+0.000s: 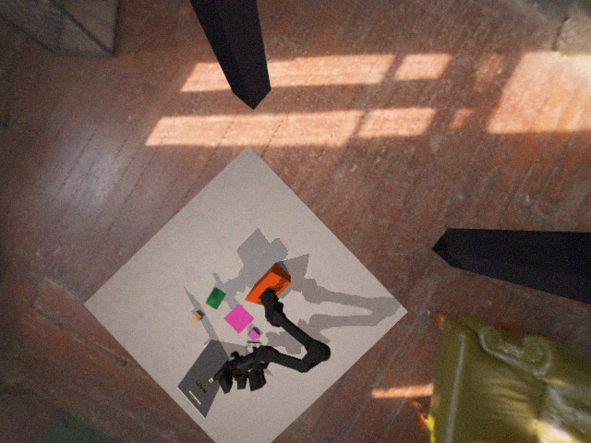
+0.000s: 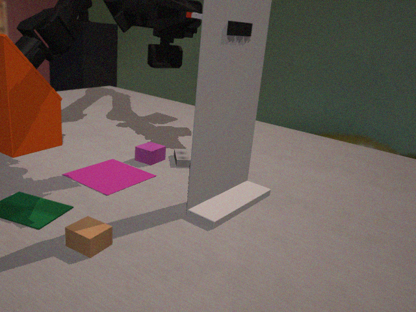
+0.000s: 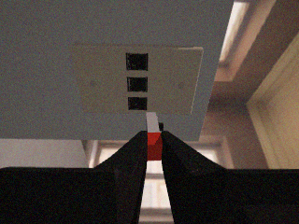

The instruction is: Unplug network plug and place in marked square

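Note:
The plug (image 1: 211, 379) (image 2: 194, 15) (image 3: 152, 122), with a white front and a red part, is between the tips of my gripper (image 1: 216, 377) (image 3: 153, 137), which is shut on it. In the wrist view the plug's front end shows just below and right of the lowest dark opening in the pale socket plate (image 3: 105, 70); it looks outside the socket. The grey upright panel (image 1: 198, 369) (image 2: 225, 93) (image 3: 37, 56) stands in front of the gripper. A flat magenta square (image 1: 238, 318) (image 2: 109, 176) and a smaller flat green patch (image 1: 215, 297) (image 2: 36, 209) lie on the table.
A magenta block (image 1: 253, 333) (image 2: 150, 153) and a small grey piece (image 2: 182, 158) lie near the magenta square. A tan block (image 1: 197, 316) (image 2: 88, 237) lies near the green patch. An orange wedge-shaped body (image 1: 270, 283) (image 2: 33, 110) stands by the arm's base. The panel has a pale foot (image 2: 231, 200).

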{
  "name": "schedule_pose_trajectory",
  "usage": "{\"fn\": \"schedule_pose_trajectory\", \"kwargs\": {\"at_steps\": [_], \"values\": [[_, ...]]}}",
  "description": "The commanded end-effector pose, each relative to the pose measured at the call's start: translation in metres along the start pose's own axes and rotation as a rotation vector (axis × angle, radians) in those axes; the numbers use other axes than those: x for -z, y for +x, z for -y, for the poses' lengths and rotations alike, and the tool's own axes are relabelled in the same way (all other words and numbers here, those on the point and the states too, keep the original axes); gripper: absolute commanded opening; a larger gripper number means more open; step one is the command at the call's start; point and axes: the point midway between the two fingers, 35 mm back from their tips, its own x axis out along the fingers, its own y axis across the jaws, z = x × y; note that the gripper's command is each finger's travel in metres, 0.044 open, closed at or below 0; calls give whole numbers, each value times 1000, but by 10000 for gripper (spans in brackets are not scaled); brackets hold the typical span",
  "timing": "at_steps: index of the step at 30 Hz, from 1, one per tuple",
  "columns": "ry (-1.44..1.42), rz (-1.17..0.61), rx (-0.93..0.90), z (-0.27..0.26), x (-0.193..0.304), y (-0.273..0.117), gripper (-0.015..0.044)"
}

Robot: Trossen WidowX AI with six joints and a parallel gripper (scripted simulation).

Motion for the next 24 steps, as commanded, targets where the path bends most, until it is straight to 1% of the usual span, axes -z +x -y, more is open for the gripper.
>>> {"fn": "schedule_pose_trajectory", "kwargs": {"at_steps": [1, 13, 24], "values": [[-3, 6, 0, 12, 0, -4, 0], [-3, 6, 2, 43, 7, -18, 0], [-80, 19, -152, 5, 25, -5, 0]]}}
